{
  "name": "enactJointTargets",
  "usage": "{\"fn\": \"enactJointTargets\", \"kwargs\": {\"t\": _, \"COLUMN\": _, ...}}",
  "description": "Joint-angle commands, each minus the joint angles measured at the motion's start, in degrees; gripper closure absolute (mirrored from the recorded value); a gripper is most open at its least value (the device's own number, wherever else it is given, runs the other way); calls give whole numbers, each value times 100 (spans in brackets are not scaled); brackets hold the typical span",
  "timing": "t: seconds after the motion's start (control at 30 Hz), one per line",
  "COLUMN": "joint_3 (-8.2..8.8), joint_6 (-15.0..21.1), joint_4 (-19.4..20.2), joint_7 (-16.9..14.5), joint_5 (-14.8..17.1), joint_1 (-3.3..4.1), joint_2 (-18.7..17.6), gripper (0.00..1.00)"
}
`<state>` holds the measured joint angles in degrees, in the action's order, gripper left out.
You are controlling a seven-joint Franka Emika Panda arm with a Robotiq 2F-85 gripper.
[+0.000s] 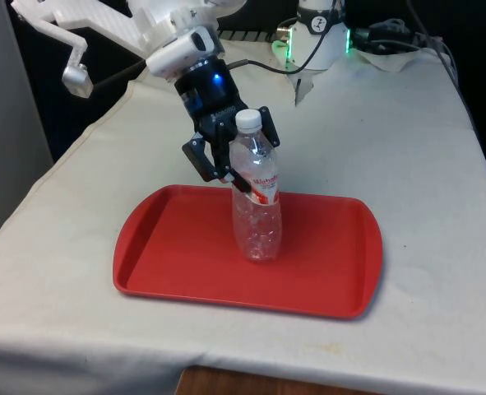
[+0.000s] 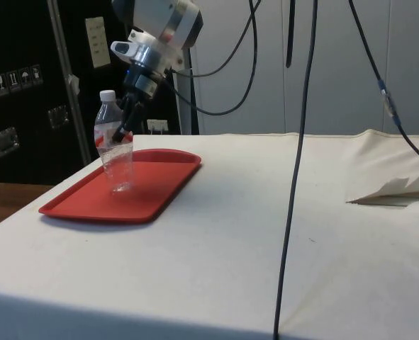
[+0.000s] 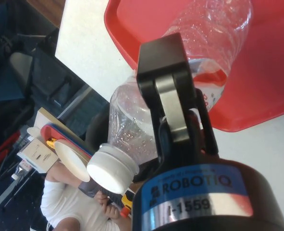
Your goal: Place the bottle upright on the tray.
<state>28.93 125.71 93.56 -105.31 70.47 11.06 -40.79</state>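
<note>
A clear plastic bottle [image 1: 256, 206] with a white cap and a red label stands upright, its base on the red tray [image 1: 168, 247]. My gripper [image 1: 247, 169] reaches down at a slant from the robot's side and is shut on the bottle at label height, below the cap. In the side view the bottle [image 2: 115, 152] stands near the middle of the tray [image 2: 159, 184] with the gripper [image 2: 124, 127] at its upper part. Close up, one of the fingers [image 3: 168, 91] lies against the bottle [image 3: 209, 43], and the other is hidden behind it.
The tray lies near the table's front edge, in the middle of the white cloth [image 1: 407, 148]. Cables and a crumpled fold of cloth [image 1: 304, 86] lie at the far end. A person in a white shirt [image 3: 60, 202] sits beyond the table edge.
</note>
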Motion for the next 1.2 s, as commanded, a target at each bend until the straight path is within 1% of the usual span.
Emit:
{"fn": "enactJointTargets", "kwargs": {"t": 0.0, "joint_3": 0, "joint_6": 17, "joint_4": 0, "joint_7": 6, "joint_5": -6, "joint_1": 11, "joint_2": 0, "gripper": 66}}
{"fn": "enactJointTargets", "kwargs": {"t": 0.07, "joint_3": 0, "joint_6": 17, "joint_4": 0, "joint_7": 6, "joint_5": -6, "joint_1": 17, "joint_2": 0, "gripper": 66}}
{"fn": "enactJointTargets", "kwargs": {"t": 0.17, "joint_3": 6, "joint_6": 17, "joint_4": 0, "joint_7": 6, "joint_5": -6, "joint_1": 23, "joint_2": 0, "gripper": 58}}
{"fn": "enactJointTargets", "kwargs": {"t": 0.2, "joint_3": 6, "joint_6": 17, "joint_4": 0, "joint_7": 6, "joint_5": -6, "joint_1": 23, "joint_2": 0, "gripper": 48}}
{"fn": "enactJointTargets", "kwargs": {"t": 0.27, "joint_3": 6, "joint_6": 23, "joint_4": 0, "joint_7": 6, "joint_5": -6, "joint_1": 23, "joint_2": 0, "gripper": 38}}
{"fn": "enactJointTargets", "kwargs": {"t": 0.3, "joint_3": 0, "joint_6": 0, "joint_4": 0, "joint_7": 0, "joint_5": 0, "joint_1": 11, "joint_2": 0, "gripper": 33}}
{"fn": "enactJointTargets", "kwargs": {"t": 0.33, "joint_3": 6, "joint_6": 23, "joint_4": 0, "joint_7": 6, "joint_5": -6, "joint_1": 23, "joint_2": 0, "gripper": 33}}
{"fn": "enactJointTargets", "kwargs": {"t": 0.47, "joint_3": 6, "joint_6": 23, "joint_4": 0, "joint_7": 6, "joint_5": -6, "joint_1": 23, "joint_2": 0, "gripper": 12}}
{"fn": "enactJointTargets", "kwargs": {"t": 0.5, "joint_3": 6, "joint_6": 23, "joint_4": 0, "joint_7": 6, "joint_5": -6, "joint_1": 23, "joint_2": 0, "gripper": 2}}
{"fn": "enactJointTargets", "kwargs": {"t": 0.57, "joint_3": 6, "joint_6": 23, "joint_4": 6, "joint_7": 6, "joint_5": -6, "joint_1": 23, "joint_2": 0, "gripper": 0}}
{"fn": "enactJointTargets", "kwargs": {"t": 0.63, "joint_3": 0, "joint_6": 0, "joint_4": 0, "joint_7": 0, "joint_5": 0, "joint_1": 11, "joint_2": 0, "gripper": 0}}
{"fn": "enactJointTargets", "kwargs": {"t": 0.67, "joint_3": 0, "joint_6": 23, "joint_4": 0, "joint_7": 6, "joint_5": 0, "joint_1": 23, "joint_2": 0, "gripper": 0}}
{"fn": "enactJointTargets", "kwargs": {"t": 1.17, "joint_3": -6, "joint_6": -6, "joint_4": 0, "joint_7": -6, "joint_5": 6, "joint_1": 11, "joint_2": -6, "gripper": 0}}
